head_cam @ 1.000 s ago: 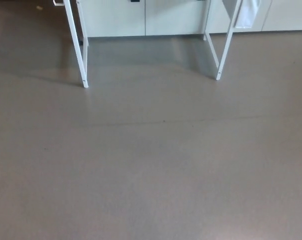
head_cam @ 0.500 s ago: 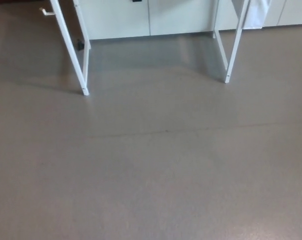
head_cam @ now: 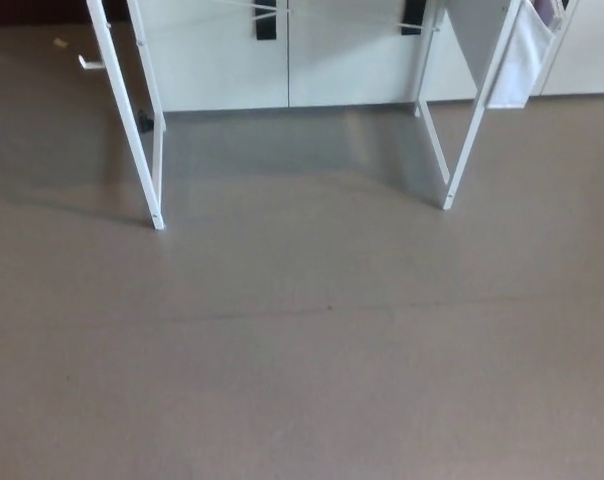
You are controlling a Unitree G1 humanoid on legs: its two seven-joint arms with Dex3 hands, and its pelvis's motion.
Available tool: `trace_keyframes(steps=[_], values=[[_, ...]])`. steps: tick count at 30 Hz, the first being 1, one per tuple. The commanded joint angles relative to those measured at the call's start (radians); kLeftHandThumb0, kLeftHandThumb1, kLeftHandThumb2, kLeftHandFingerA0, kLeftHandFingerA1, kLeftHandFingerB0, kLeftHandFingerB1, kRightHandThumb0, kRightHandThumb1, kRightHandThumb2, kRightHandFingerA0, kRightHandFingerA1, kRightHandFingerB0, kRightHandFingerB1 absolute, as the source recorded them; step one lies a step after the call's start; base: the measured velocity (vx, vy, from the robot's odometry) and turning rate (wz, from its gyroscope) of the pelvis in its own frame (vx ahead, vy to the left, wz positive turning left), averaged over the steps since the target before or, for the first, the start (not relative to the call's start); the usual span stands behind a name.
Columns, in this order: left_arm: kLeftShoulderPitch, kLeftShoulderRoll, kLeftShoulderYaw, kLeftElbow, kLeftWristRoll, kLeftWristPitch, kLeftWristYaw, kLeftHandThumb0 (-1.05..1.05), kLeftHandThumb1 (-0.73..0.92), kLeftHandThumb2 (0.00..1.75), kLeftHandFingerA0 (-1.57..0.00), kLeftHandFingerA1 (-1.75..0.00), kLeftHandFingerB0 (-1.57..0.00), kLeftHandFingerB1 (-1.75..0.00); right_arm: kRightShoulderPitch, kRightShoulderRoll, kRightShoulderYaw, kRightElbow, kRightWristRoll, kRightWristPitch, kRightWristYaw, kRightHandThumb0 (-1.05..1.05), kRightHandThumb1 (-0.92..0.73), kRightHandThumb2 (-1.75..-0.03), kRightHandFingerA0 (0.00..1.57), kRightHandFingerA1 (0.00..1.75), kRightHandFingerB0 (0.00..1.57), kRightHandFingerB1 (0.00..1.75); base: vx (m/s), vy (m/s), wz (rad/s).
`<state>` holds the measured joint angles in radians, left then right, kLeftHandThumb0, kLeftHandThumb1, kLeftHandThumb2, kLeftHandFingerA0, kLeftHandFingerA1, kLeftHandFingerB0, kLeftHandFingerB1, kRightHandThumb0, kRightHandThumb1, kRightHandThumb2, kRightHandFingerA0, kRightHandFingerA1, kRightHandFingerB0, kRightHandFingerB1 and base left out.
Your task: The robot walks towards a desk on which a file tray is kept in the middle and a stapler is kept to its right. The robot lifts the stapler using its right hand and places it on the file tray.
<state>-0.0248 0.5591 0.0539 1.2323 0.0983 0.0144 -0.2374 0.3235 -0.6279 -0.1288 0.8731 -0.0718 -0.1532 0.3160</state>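
- Head view looked down at a smooth grey-brown floor [head_cam: 302, 380], which filled most of the picture.
- Neither the right hand nor the left hand showed anywhere in the frame, so I cannot tell if the fingers were spread or pressed together, or if they touched anything.
- The stapler and the file tray were also out of sight; of the desk only the lower part was visible, and its top lay beyond the upper edge of the picture.
- A slanted white metal desk leg [head_cam: 131, 130] stood at the left, its foot resting on the floor.
- A second slanted white metal leg [head_cam: 478, 120] stood at the right, well apart from the first one.
- A small black part [head_cam: 143, 121] sat on the left leg frame; what it was I cannot tell.
- A white fabric pouch [head_cam: 522, 65] hung just beside the top of the right leg.
- Behind the legs ran flat white cabinet fronts [head_cam: 222, 60], with two dark vertical handles [head_cam: 266, 22] near the upper edge.
- A thin dark seam [head_cam: 232, 316] crossed the floor from side to side, in front of both legs.
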Motion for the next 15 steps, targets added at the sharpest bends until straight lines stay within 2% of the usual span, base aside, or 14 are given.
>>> trace_keyframes(steps=[1,2,3,4,5,6,7,8,9,10,12,13,14,15], values=[[-0.009,0.007,0.001,0.014,0.004,-0.013,0.006,-0.9,0.39,1.08,-1.12,-1.37,-0.74,-1.1,-0.007,-0.013,0.002,0.007,-0.008,0.029,-0.012,-0.75,-0.76,-0.63,0.17,0.47,0.0,0.06,0.15,-0.131,0.17],[-0.001,0.008,0.009,-0.001,-0.006,-0.011,0.002,-0.87,0.4,1.08,-1.17,-1.46,-1.01,-1.36,-0.005,-0.01,-0.004,0.008,0.0,0.018,-0.009,-0.73,-0.75,-0.63,0.1,0.43,0.0,0.05,0.22,-0.064,0.03],[-0.002,0.008,0.006,-0.001,-0.002,-0.011,0.002,-0.87,0.42,1.14,-0.82,-1.23,-0.92,-1.26,-0.008,-0.006,-0.01,0.016,0.006,0.015,-0.009,-0.91,-0.6,-0.92,0.09,0.34,0.0,0.07,0.26,0.013,-0.41],[-0.003,0.007,0.007,-0.003,-0.003,-0.004,0.007,-0.87,0.35,1.15,-0.87,-1.22,-0.9,-1.22,-0.007,-0.012,-0.002,0.006,-0.002,0.033,-0.001,-0.91,-0.64,-0.96,0.09,0.46,0.0,0.1,0.24,0.047,0.4],[-0.002,0.011,-0.008,-0.005,0.013,-0.011,0.008,-0.89,0.4,1.14,-0.86,-1.24,-0.82,-1.17,-0.011,-0.013,0.002,0.015,-0.009,0.031,-0.009,-0.75,-0.76,-0.63,0.22,0.49,0.0,0.05,0.24,0.048,-0.03],[-0.001,0.011,-0.004,-0.005,0.007,-0.016,0.0,-0.88,0.37,1.17,-0.86,-1.21,-0.73,-1.08,-0.015,-0.015,0.008,0.024,-0.019,0.026,-0.018,-0.91,-0.68,-0.97,0.27,0.57,0.0,0.07,0.24,0.062,-0.06],[0.002,0.012,-0.004,0.001,0.007,-0.029,-0.002,-0.74,0.41,1.21,-1.26,-1.37,-0.85,-1.1,-0.021,-0.013,0.005,0.032,-0.01,0.032,-0.01,-0.72,-0.77,-0.63,0.17,0.47,0.0,0.06,0.1,-0.104,0.02],[0.002,0.012,-0.004,0.001,0.007,-0.03,-0.002,-0.74,0.41,1.21,-1.26,-1.37,-0.85,-1.1,-0.022,-0.013,0.005,0.034,-0.009,0.032,-0.01,-0.72,-0.77,-0.63,0.17,0.47,0.0,0.06,0.08,-0.068,-0.08],[-0.003,0.01,0.0,-0.006,0.001,-0.011,0.0,-0.9,0.4,1.13,-0.88,-1.25,-0.68,-1.07,-0.024,-0.016,0.012,0.032,-0.022,0.031,-0.025,-0.74,-0.61,-0.82,0.36,0.62,0.0,0.05,0.08,-0.037,-0.09],[-0.002,0.008,0.004,-0.013,-0.003,-0.003,0.005,-0.9,0.4,1.13,-0.81,-1.25,-0.6,-1.08,-0.016,-0.02,0.018,0.014,-0.031,0.035,-0.035,-0.82,-0.66,-0.98,0.25,0.6,0.0,0.14,0.06,-0.023,-0.09],[0.0,0.007,0.013,-0.014,-0.012,0.0,0.002,-0.88,0.39,1.12,-0.58,-1.11,-0.43,-0.96,-0.011,-0.021,0.018,0.006,-0.03,0.037,-0.034,-0.69,-0.64,-0.8,0.05,0.39,0.0,0.02,0.0,0.0,0.0],[-0.001,0.005,0.025,-0.014,-0.024,0.006,-0.004,-0.88,0.39,1.12,-0.58,-1.11,-0.43,-0.96,-0.011,-0.021,0.016,0.006,-0.026,0.036,-0.031,-0.69,-0.64,-0.8,0.05,0.39,0.0,0.02,0.08,0.086,-0.07],[0.0,0.005,0.017,-0.012,-0.012,-0.004,0.002,-0.83,0.45,1.03,-0.66,-1.38,-0.61,-1.31,-0.01,-0.02,0.013,0.006,-0.021,0.033,-0.024,-0.7,-0.77,-0.63,0.13,0.43,0.0,0.05,0.09,0.1,0.03],[-0.01,0.004,0.002,0.003,0.007,-0.011,0.011,-0.85,0.44,1.04,-1.01,-1.43,-0.73,-1.24,-0.011,-0.027,0.022,0.007,-0.031,0.036,-0.021,-0.74,-0.78,-0.63,0.2,0.44,0.0,0.02,0.03,0.138,-0.01]])
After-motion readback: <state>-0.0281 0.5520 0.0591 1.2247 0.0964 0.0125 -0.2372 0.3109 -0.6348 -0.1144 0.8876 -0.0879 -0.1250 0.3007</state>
